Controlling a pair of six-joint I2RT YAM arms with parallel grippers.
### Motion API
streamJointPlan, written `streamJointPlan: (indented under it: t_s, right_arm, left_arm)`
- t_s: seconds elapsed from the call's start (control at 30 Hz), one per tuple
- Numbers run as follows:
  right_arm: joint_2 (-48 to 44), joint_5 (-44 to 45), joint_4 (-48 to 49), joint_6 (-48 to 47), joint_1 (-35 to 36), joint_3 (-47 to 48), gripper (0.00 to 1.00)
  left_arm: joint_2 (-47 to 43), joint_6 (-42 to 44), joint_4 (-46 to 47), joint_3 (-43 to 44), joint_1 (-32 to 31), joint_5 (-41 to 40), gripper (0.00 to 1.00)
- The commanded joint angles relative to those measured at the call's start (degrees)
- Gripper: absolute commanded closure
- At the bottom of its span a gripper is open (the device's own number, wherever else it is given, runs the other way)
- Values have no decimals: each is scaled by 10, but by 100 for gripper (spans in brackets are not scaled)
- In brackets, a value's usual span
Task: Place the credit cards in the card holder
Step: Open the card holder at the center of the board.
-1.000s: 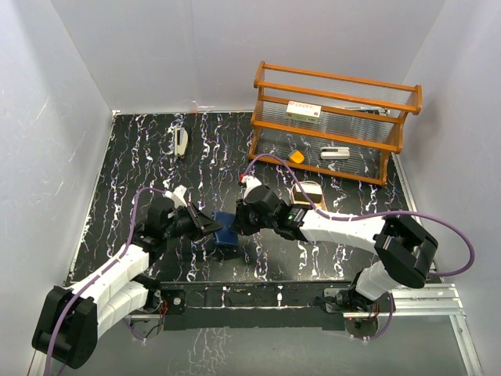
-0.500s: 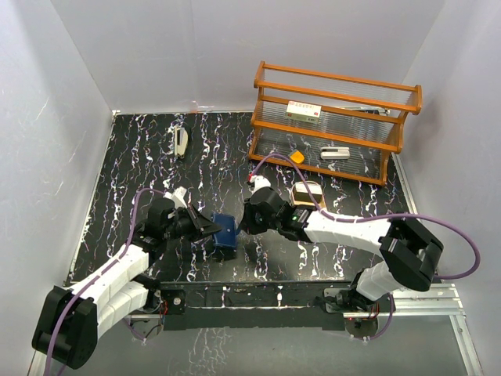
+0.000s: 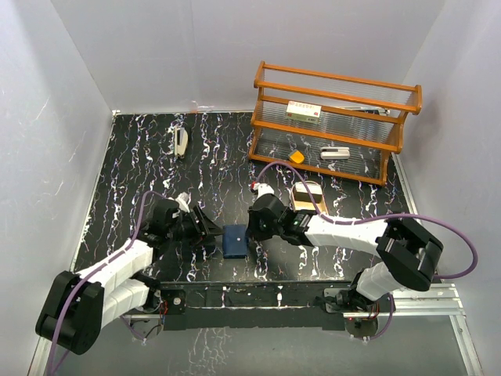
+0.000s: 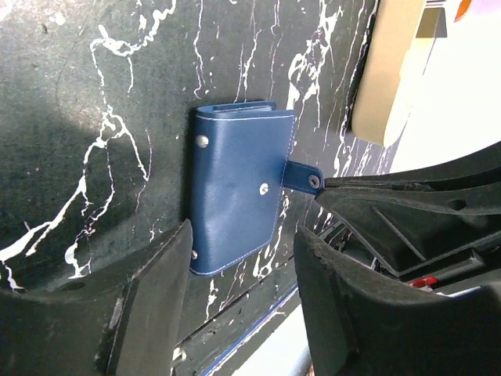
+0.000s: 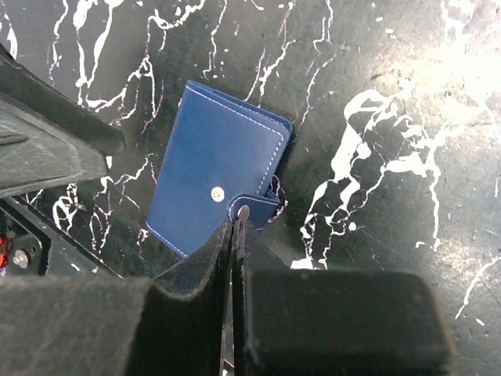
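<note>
From where I stand, the small navy-blue stitched folding card holder (image 3: 233,240) lies folded flat on the black, white-veined marble-pattern table (image 3: 141,157). It is close to the near edge and about midway between the two arms. The left gripper (image 4: 243,294) is at its left, jaws standing well apart, one black finger to each side of the card holder's end, gripping nothing. The right gripper (image 5: 235,223) is pressed fully closed, its tips touching the unfastened snap tab (image 5: 257,205) that sticks out on the card holder's right side. Whether any of the tab is nipped between them I cannot tell. Farther right sits a tan oval tray (image 3: 297,190), and beyond it a wooden rack with clear shelves (image 3: 337,117)
</note>
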Motion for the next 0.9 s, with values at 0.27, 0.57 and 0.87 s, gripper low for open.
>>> streamJointPlan:
  t_s: [0.27,0.57,0.87]
  right_arm:
    - [-60,-4,7,18,-1,9,100]
    - [-102,-72,78,86,-1,3,100]
    - [-70,-31,40,74,-1,15,100]
  left_arm:
    - [-23,105,-170,117,-1,-40,37]
    - [-68,127,-258,175,-1,-89,34]
    - [-63,107,-219,131,-1,-44,34]
